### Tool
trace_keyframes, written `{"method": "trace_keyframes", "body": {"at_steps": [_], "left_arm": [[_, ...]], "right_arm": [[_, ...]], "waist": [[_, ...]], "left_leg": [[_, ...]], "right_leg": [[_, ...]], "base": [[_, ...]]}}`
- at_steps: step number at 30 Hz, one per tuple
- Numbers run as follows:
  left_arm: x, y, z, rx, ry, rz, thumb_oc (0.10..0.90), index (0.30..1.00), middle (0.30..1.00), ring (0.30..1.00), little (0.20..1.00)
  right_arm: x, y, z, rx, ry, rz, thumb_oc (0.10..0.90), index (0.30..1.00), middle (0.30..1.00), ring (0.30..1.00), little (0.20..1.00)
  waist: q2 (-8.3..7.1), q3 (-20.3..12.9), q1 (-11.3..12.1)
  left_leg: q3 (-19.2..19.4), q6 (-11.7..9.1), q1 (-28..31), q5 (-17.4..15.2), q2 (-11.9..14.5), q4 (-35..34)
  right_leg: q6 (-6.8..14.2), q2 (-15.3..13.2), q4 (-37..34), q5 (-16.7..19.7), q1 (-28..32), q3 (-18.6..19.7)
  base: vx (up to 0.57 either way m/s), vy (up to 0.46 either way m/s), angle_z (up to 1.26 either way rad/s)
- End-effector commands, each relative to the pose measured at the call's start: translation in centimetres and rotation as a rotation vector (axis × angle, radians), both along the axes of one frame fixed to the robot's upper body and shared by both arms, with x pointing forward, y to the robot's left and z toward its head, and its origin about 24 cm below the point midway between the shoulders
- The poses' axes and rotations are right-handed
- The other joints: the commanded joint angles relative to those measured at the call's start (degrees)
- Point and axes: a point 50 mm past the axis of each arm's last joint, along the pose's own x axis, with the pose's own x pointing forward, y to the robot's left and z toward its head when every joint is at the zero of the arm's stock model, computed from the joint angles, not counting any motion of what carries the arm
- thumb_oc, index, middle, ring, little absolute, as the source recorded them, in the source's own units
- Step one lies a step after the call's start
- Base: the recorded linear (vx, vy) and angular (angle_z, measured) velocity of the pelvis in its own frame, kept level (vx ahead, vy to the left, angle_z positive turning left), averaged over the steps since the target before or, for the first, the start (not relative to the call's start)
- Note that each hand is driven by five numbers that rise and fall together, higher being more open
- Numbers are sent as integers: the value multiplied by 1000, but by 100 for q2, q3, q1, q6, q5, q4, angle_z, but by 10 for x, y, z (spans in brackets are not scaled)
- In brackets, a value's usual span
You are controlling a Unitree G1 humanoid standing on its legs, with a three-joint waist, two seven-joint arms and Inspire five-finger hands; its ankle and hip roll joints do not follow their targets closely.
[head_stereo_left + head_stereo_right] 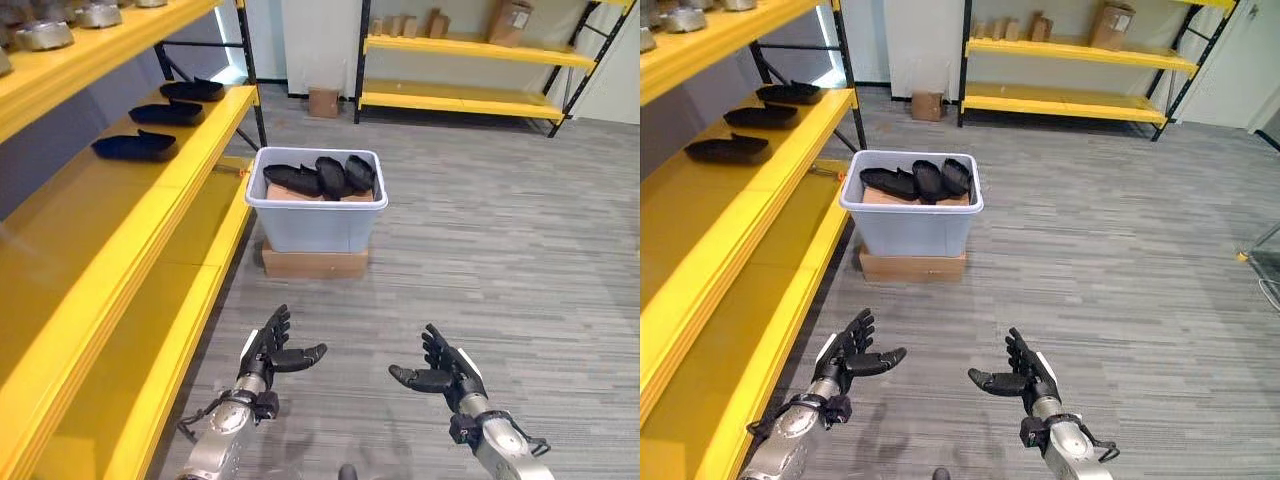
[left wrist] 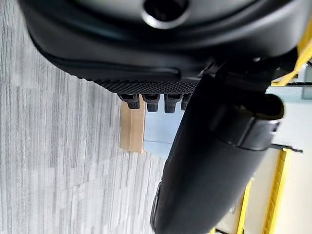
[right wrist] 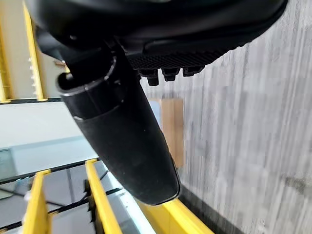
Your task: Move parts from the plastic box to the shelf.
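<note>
Both hands hang empty over the grey floor point(image 1: 500, 250), the left hand point(image 1: 262, 358) and right hand point(image 1: 448, 372) with fingers spread straight and thumbs turned toward each other. Ahead of the fingertips, well apart, stands one pale plastic box point(image 1: 316, 228) on a cardboard carton point(image 1: 314, 263). In it lie three black parts point(image 1: 322, 178), side by side, some leaning. On the yellow shelf point(image 1: 150, 215), ahead and left of the left fingers, three black parts point(image 1: 135, 146) lie in a row, their long axes running across the shelf.
</note>
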Motion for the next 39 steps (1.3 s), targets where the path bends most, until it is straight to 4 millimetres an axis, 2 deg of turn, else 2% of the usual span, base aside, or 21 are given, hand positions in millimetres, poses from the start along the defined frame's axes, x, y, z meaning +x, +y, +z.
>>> {"method": "trace_keyframes", "body": {"at_steps": [1,2,4,5,6,8,11,12,14,16,17,19,21,23,24,26,29,32,35,37,39], "left_arm": [[21,1,38,-17,-216,-10,900,1000,1000,1000,1000],[21,2,37,1,-213,-7,900,1000,1000,1000,1000],[21,2,37,4,-214,0,900,1000,1000,1000,1000],[22,3,38,-1,-220,4,900,1000,1000,1000,1000],[21,5,37,-6,-217,12,900,1000,1000,1000,1000],[24,4,41,1,-233,8,900,1000,1000,1000,1000],[26,6,45,21,-251,-2,900,1000,1000,1000,1000],[26,6,45,25,-250,0,900,1000,1000,1000,1000],[27,6,45,30,-246,-6,900,1000,1000,1000,1000],[28,4,46,33,-249,-20,900,1000,1000,1000,1000],[28,3,47,37,-251,-24,900,1000,1000,1000,1000],[29,3,49,48,-257,-35,900,1000,1000,1000,1000],[28,4,47,52,-249,-38,900,1000,1000,1000,1000],[26,7,44,51,-231,-32,900,1000,1000,1000,1000],[25,8,44,49,-232,-31,900,1000,1000,1000,1000],[24,9,43,48,-228,-29,900,1000,1000,1000,1000],[23,9,42,46,-225,-29,900,1000,1000,1000,1000],[23,10,43,51,-235,-34,900,1000,1000,1000,1000],[23,9,42,56,-236,-48,900,1000,1000,1000,1000],[21,5,37,41,-219,-54,900,1000,1000,1000,1000],[24,0,39,24,-227,-54,900,1000,1000,1000,1000]], "right_arm": [[11,-6,25,12,-154,-10,900,1000,1000,1000,1000],[9,-3,20,-3,-131,7,900,1000,1000,1000,1000],[8,-2,18,-9,-120,20,900,1000,1000,1000,1000],[10,0,19,-13,-120,36,900,1000,1000,1000,1000],[11,4,20,-11,-126,67,900,1000,1000,1000,1000],[13,10,22,-3,-137,94,900,1000,1000,1000,1000],[18,20,24,5,-151,128,900,1000,1000,1000,1000],[19,23,24,10,-151,137,900,1000,1000,1000,1000],[20,27,24,19,-154,155,900,1000,1000,1000,1000],[21,29,25,28,-157,159,900,1000,1000,1000,1000],[21,30,27,29,-165,161,900,1000,1000,1000,1000],[21,30,27,18,-170,168,900,1000,1000,1000,1000],[19,29,25,18,-157,159,900,1000,1000,1000,1000],[16,24,22,11,-143,140,900,1000,1000,1000,1000],[14,23,22,10,-143,136,900,1000,1000,1000,1000],[12,21,21,17,-136,121,900,1000,1000,1000,1000],[12,20,20,8,-131,128,900,1000,1000,1000,1000],[13,19,24,-29,-146,155,900,1000,1000,1000,1000],[13,16,24,-44,-151,148,900,1000,1000,1000,1000],[12,15,22,-41,-143,137,900,1000,1000,1000,1000],[15,13,25,-35,-157,129,900,1000,1000,1000,1000]], "waist": [[218,4,39],[320,-17,130],[362,-52,138],[404,-81,147],[445,-154,142],[433,-277,165],[329,-427,295],[286,-455,333],[202,-475,368],[218,-353,281],[290,-293,239],[401,-115,113],[542,-52,55],[618,4,-76],[617,28,-113],[594,44,-142],[509,51,-169],[522,101,-196],[484,53,-239],[420,-132,-255],[498,-267,-308]], "left_leg": [[381,-45,602,1362,181,-2761],[162,-106,492,1587,-4,-3591],[17,-168,392,1628,-90,-3591],[8,-238,425,1762,-83,-3591],[5,-200,513,1790,-39,-3591],[89,-230,615,1897,-70,-3591],[223,-33,824,1752,-207,-3567],[241,70,853,1630,-292,-3499],[288,285,942,1348,-462,-3339],[214,401,1157,1162,-548,-3271],[175,465,1270,1078,-530,-3255],[134,551,1556,945,-527,-3268],[74,608,1795,872,-492,-3313],[-76,604,2073,853,-557,-3449],[-108,601,2170,821,-592,-3449],[-155,568,2307,658,-648,-3415],[-226,492,2551,442,-767,-3429],[-292,434,2827,221,-756,-3445],[-373,337,3152,-35,-725,-3380],[-441,281,3376,-221,-693,-3349],[-556,149,3501,-186,-512,-3171]], "right_leg": [[706,-23,34,-109,156,10],[710,66,2,-238,412,129],[695,100,-27,-321,536,211],[692,115,-30,-388,639,284],[703,136,-18,-486,684,370],[753,-15,-8,-593,791,341],[941,-324,305,-643,861,411],[1031,-452,548,-549,794,403],[1293,-634,1532,24,464,408],[1471,-546,2610,687,-7,510],[1504,-491,3139,976,-265,472],[1526,-331,4004,1098,-732,290],[1437,-270,4302,851,-1196,132],[1218,-53,3904,286,-1681,64],[1202,-50,3660,242,-1714,-10],[1130,-178,2655,134,-1706,-232],[1230,-354,878,445,-1838,-295],[1362,-570,-52,851,-1833,-507],[1448,-642,-334,1067,-1764,-508],[1415,-578,-461,1179,-1574,-446],[1335,-449,-387,1262,-1401,-357]], "base": [[498,152,-18],[387,124,7],[330,112,-2],[392,159,-35],[404,182,-68],[410,214,-71],[433,232,-52],[382,223,-49],[328,215,-33],[219,181,-6],[206,210,18],[212,212,28],[261,172,18],[320,113,23],[316,60,22],[271,6,32],[303,-45,17],[321,-60,-3],[372,-93,9],[425,-132,36],[452,-176,63]]}}
